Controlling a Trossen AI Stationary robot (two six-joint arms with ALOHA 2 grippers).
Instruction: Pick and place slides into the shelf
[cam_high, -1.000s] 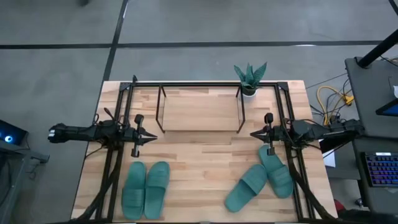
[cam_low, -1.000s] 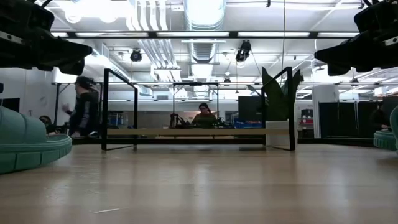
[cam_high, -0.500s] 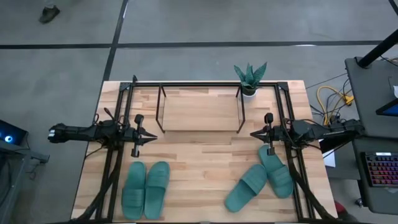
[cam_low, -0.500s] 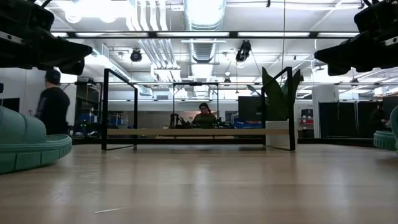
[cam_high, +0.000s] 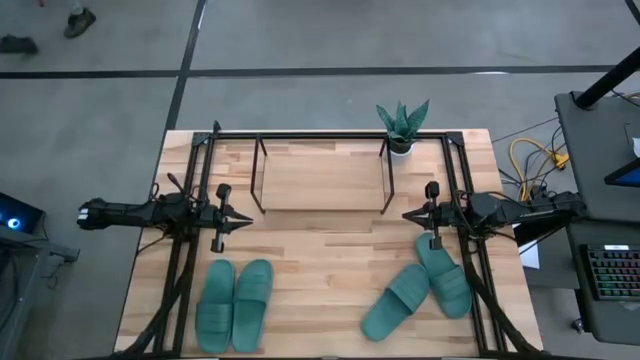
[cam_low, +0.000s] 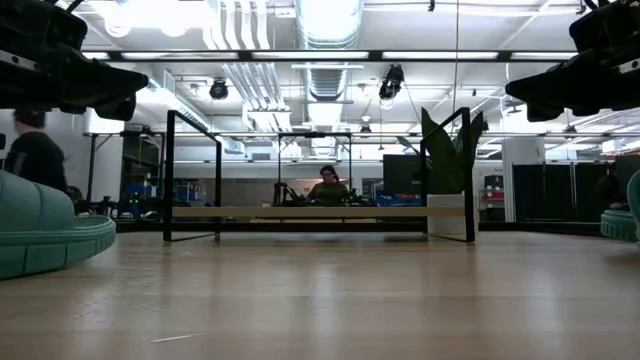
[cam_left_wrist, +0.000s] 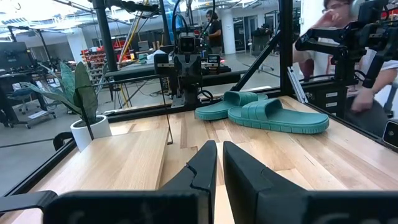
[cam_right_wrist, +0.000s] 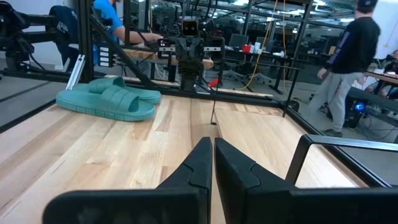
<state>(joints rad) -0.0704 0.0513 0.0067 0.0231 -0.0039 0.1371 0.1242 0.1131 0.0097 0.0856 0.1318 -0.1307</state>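
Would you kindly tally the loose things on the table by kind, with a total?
Slides: 4, one pair on the left, one pair on the right
Shelf: 1
Plant: 1
Total: 6

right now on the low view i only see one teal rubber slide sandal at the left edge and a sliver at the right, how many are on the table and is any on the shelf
observer: four teal-green rubber slide sandals in all, and none is on the low black-rod shelf with the wood board.
operator: where's the right pair
observer: at front right. The right pair is angled into a V, meeting at the far ends, while the left two lie side by side.
operator: grippers holding anything
observer: no, the left gripper and right gripper are both shut on nothing and point at each other across the table.
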